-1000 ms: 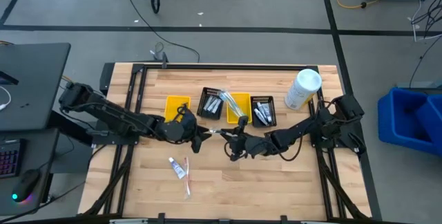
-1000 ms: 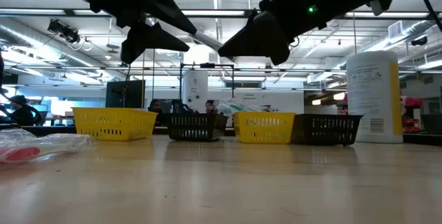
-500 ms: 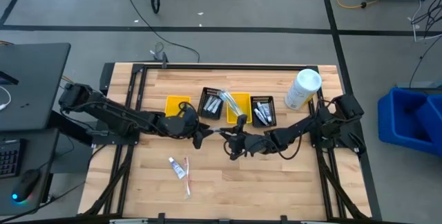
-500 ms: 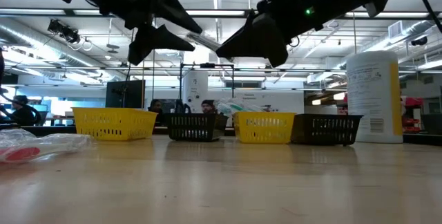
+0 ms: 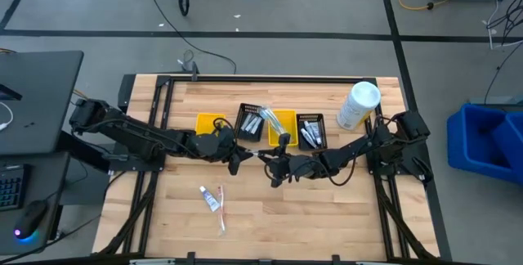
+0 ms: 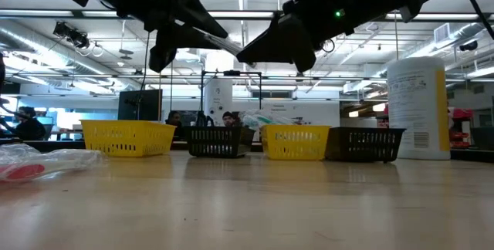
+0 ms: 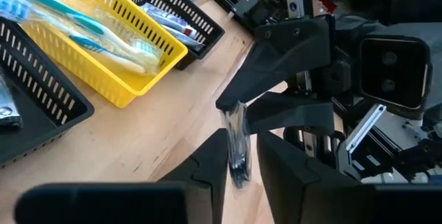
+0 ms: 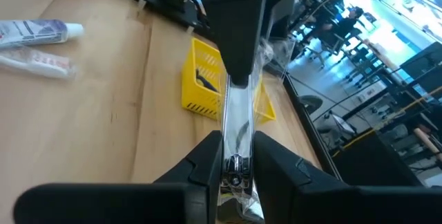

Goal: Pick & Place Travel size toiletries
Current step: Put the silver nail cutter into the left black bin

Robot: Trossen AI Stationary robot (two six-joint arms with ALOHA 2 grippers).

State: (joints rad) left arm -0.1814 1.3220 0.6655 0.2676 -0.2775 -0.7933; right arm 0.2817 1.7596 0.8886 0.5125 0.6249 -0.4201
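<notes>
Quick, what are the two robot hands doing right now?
Left gripper: closing on one end of the clear packet.
Right gripper: shut on the packet's other end, above the table.

A slim clear packet with a silver nail clipper inside hung above the table, pinched at one end, with the left gripper closing on the other. A white-blue toothpaste tube (image 5: 211, 197) and a wrapped toothbrush (image 5: 221, 216) lay on the wood. More toothbrushes (image 7: 103, 34) and tubes (image 5: 309, 132) sat in bins.
</notes>
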